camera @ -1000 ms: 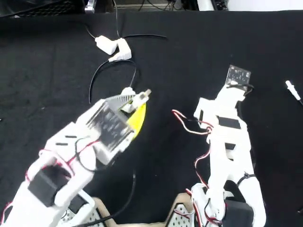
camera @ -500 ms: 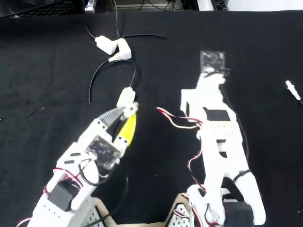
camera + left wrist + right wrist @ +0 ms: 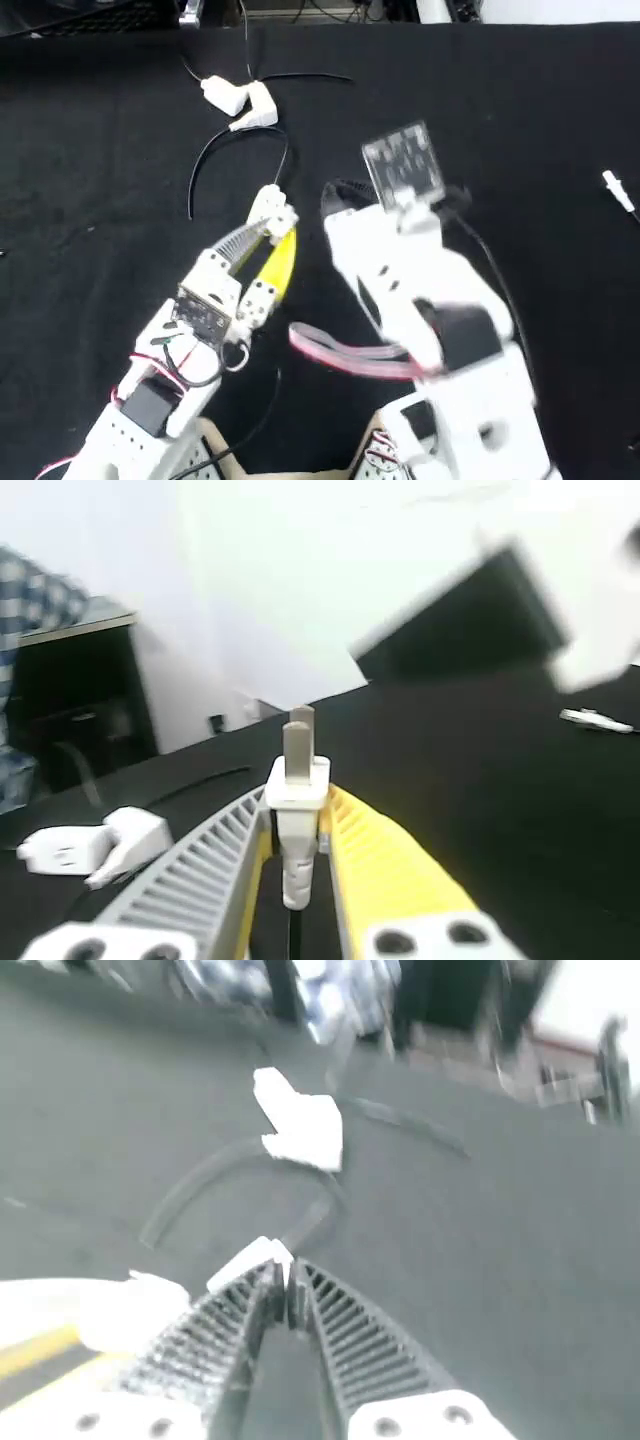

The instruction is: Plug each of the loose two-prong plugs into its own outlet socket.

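left pincer (image 3: 275, 230) is pinching the white two-prong plug (image 3: 272, 207) between its grey finger (image 3: 240, 245) and its yellow finger (image 3: 280, 265). it is held up near the middle of the black table cloth (image 3: 90, 150), a little to the left. the plug is lifted clear of the cloth. its long axis runs in line with the fingers. the prongs (image 3: 297, 742) lead away from the wrist, toward the far edge and slightly to the right. in the left wrist view the two flat prongs stand one behind the other.

the plug's black cord runs back between the fingers toward the wrist; another cord (image 3: 200, 165) curls in a loop on the cloth, between the plug and the socket blocks (image 3: 225, 96). those two white blocks lie touching each other near the far edge, left of centre. they are well apart from the plug and a little left of the line the prongs point along.

right pincer (image 3: 287, 1282) has its two grey fingers pressed together at the tips. the right arm (image 3: 430, 300) leans across toward the left one, with its white shell just beside the yellow finger, so room on that side is tight. on the left side we see dark cloth running wide to the table edge. near the right edge a small white piece (image 3: 618, 190) lies alone, well apart from both arms. cables and clutter line the far edge. any print on the white parts is too small for us to read.
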Robot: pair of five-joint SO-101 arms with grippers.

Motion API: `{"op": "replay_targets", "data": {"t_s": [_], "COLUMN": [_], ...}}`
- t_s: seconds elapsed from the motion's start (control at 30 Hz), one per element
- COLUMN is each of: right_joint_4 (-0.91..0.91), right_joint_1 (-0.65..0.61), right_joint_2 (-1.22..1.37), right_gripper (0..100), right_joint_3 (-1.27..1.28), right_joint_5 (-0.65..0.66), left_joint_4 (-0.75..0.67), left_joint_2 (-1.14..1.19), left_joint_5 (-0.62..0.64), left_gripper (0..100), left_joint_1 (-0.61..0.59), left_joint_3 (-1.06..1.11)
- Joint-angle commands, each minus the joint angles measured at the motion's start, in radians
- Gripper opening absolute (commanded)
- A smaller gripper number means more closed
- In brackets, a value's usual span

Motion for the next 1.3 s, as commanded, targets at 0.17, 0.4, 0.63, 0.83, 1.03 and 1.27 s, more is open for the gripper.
{"op": "replay_targets", "data": {"t_s": [0.17,0.4,0.63,0.83,1.03,1.27], "right_joint_4": [0.114,0.135,0.117,-0.025,-0.150,-0.269], "right_joint_1": [-0.293,-0.293,-0.245,-0.118,-0.051,-0.018], "right_joint_2": [-0.162,-0.091,-0.097,-0.097,-0.096,-0.091], "right_gripper": [1.2,1.2,1.2,1.2,1.2,1.2], "right_joint_3": [-0.033,0.008,0.073,0.188,0.269,0.349], "right_joint_5": [0.121,0.121,0.123,0.176,0.222,0.281], "left_joint_4": [0.051,0.051,0.051,0.051,0.051,0.057], "left_joint_2": [-0.011,-0.012,-0.012,-0.014,-0.014,-0.014], "left_joint_5": [0.011,0.012,0.012,0.012,0.012,0.012], "left_gripper": [3,3,3,3,3,3], "left_joint_1": [0.082,0.074,0.077,0.084,0.084,0.084], "left_joint_3": [0.021,0.021,0.021,0.021,0.021,0.021]}}
